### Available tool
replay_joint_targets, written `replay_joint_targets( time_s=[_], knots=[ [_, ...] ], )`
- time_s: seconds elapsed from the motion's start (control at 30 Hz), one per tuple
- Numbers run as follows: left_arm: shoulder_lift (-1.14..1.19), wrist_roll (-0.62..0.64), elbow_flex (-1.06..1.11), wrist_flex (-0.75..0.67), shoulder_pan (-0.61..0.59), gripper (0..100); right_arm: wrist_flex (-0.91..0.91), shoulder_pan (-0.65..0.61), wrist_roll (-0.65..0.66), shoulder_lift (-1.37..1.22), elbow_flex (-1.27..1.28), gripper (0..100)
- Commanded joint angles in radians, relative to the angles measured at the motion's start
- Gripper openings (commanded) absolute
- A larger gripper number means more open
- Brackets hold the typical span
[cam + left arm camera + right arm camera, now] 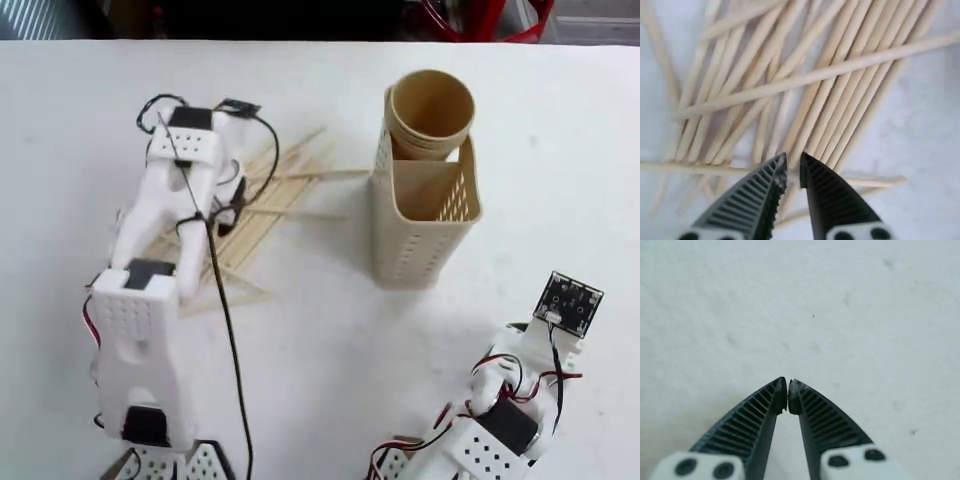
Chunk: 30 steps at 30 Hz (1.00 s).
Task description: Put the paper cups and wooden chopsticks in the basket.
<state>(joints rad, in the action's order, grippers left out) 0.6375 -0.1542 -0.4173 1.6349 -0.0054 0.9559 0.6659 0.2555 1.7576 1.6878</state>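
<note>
Left claw [793, 162] narrowly parted above crossed wooden chopsticks [815, 76]; right claw [788, 390] closed. Risk: overlapping sticks may snag, slip and scatter.

I see the pale wooden chopsticks [288, 180] lying flat in a loose, crisscrossed heap just left of the basket. The cream, perforated basket [425, 245] stands upright. Nested tan paper cups [431, 110] stand upright in its far end, with their rims above its wall.
</note>
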Motion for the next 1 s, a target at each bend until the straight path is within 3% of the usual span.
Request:
replay_joint_targets(
  time_s=[0.0,0.2,0.43,0.57,0.77,0.97],
  knots=[
    [-0.186,0.008,0.242,-0.164,0.015,7,-0.010,0.007,0.012,-0.007,0.006,2.1],
    [-0.443,0.017,0.603,-0.420,0.027,7,-0.010,0.007,0.012,-0.007,0.006,2.1],
    [-0.602,0.023,0.841,-0.651,0.015,6,-0.010,0.007,0.012,-0.007,0.006,2.1],
    [-0.604,0.195,0.856,-0.657,-0.036,8,-0.010,0.007,0.012,-0.007,0.006,2.1],
    [-0.611,0.341,0.821,-0.578,-0.209,16,-0.010,0.005,0.012,-0.007,0.006,2.1],
    [-0.602,0.439,0.825,-0.572,-0.252,18,-0.010,0.007,0.012,-0.007,0.006,2.1]
  ],
)
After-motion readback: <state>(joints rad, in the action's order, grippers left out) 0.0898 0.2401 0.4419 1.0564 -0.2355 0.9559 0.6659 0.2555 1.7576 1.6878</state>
